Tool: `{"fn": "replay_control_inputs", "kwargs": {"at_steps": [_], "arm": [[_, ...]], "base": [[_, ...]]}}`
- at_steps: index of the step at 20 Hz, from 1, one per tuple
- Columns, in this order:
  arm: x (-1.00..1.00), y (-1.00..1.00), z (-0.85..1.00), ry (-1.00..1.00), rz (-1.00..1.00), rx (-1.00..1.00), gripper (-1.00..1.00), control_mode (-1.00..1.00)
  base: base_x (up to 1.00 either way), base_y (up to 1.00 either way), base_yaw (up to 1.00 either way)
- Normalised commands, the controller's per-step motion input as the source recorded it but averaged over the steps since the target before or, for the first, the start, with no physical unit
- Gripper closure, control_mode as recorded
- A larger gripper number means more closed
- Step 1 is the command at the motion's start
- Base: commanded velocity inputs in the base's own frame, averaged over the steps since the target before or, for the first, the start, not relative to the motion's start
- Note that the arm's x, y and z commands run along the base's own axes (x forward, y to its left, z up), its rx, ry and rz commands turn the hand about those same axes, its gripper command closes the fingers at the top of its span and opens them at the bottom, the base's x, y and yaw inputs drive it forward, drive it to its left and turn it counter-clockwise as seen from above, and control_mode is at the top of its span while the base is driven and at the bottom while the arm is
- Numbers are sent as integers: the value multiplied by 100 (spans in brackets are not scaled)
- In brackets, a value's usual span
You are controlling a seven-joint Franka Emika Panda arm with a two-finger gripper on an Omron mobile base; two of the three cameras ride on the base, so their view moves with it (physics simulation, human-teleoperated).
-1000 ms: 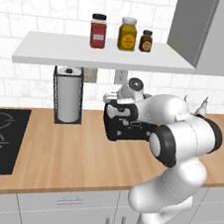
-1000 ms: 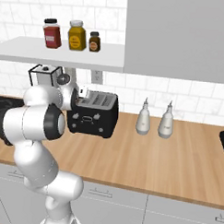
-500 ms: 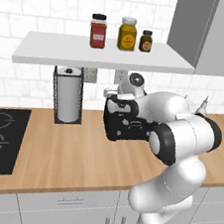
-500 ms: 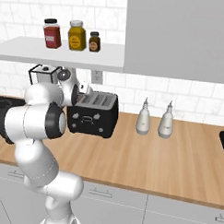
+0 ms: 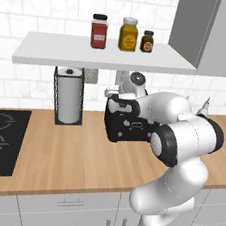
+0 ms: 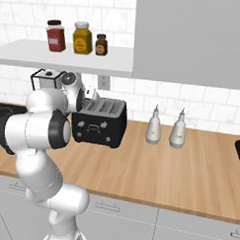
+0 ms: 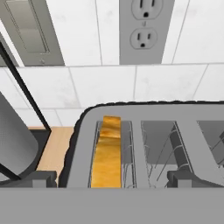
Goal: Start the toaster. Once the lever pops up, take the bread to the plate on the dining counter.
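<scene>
Gripper (image 7: 109,183) higher over toaster (image 7: 144,144) (jaws spread), bread (image 7: 107,153) in slot between fingertips

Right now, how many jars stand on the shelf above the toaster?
3, in a row on the white shelf: a red jar on the left, a yellow jar in the middle, a small dark jar on the right. None looks hidden.

arm: rose a little over the toaster (image 5: 127,128)
end effector (image 5: 118,92): moved up above the toaster's left end, jaws spread
</scene>
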Motion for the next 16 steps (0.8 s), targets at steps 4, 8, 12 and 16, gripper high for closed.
{"fn": "replay_control_inputs", "kwargs": {"at_steps": [4,8,12,16], "arm": [[-2,0,-16,1,0,5,-100,-100],[0,0,0,0,0,12,100,-100],[-3,0,-1,0,0,11,100,-100],[0,0,-8,0,0,3,100,-100]], "base": [[0,0,0],[0,0,0],[0,0,0],[0,0,0]]}}
